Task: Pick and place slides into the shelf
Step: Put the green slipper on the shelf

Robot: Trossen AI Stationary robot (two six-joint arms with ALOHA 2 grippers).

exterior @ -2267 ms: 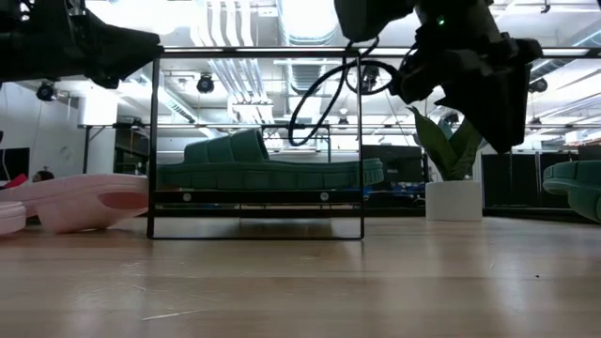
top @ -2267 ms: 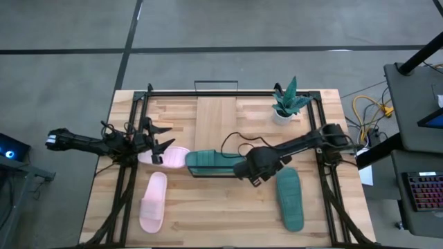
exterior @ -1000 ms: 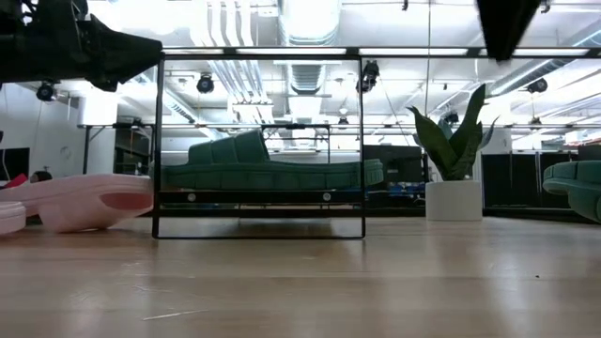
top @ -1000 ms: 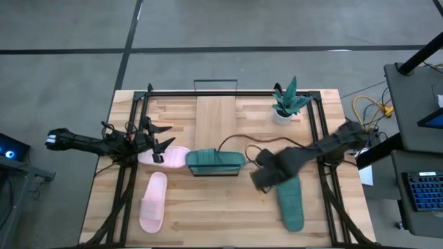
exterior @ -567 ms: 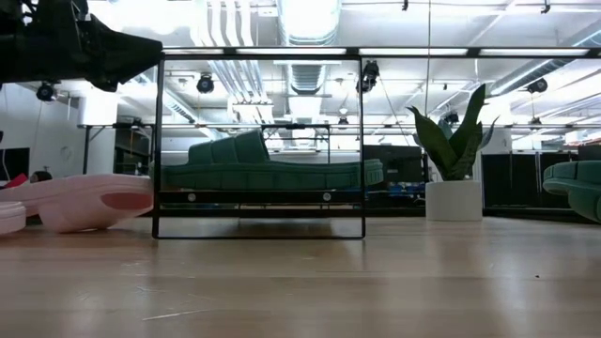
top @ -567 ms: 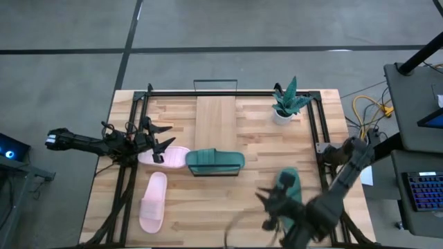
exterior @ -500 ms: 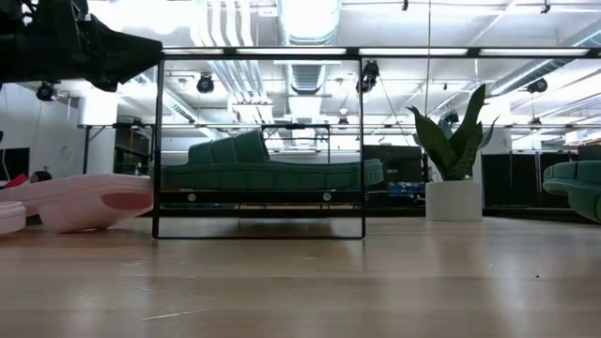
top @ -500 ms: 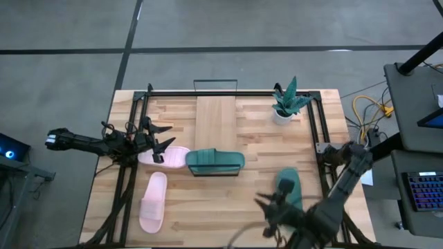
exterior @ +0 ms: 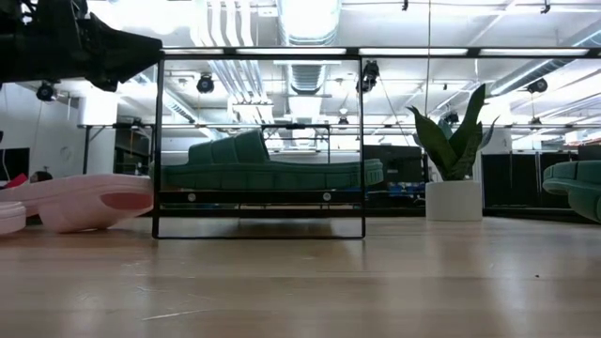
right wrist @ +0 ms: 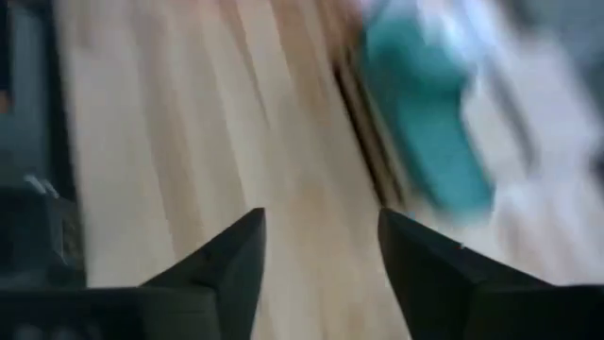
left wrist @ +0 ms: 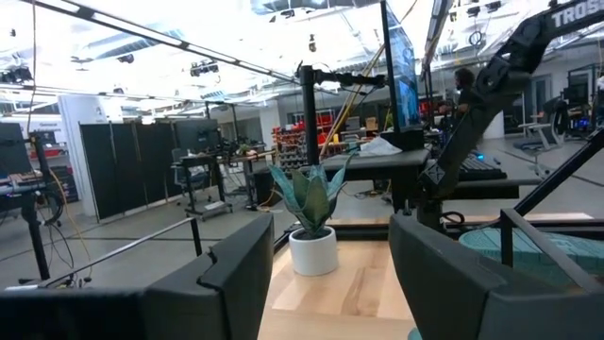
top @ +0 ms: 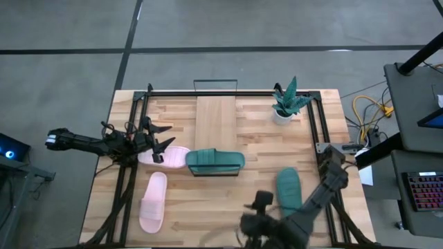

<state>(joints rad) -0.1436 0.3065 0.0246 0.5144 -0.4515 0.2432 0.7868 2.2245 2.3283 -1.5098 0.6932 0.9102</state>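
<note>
My right hand [top: 257,223] sits at the high view's bottom edge, partly cut off and smeared, and my forearm covers part of the near teal slide [top: 288,191]. From my right wrist everything is blurred; only a teal shape [right wrist: 429,118] and pale wood show. In the low view the far-right teal slide [exterior: 575,191] and the nearest pink slide [exterior: 9,218] are clipped by the edges, and my left hand [exterior: 70,45] is half out of frame.
</note>
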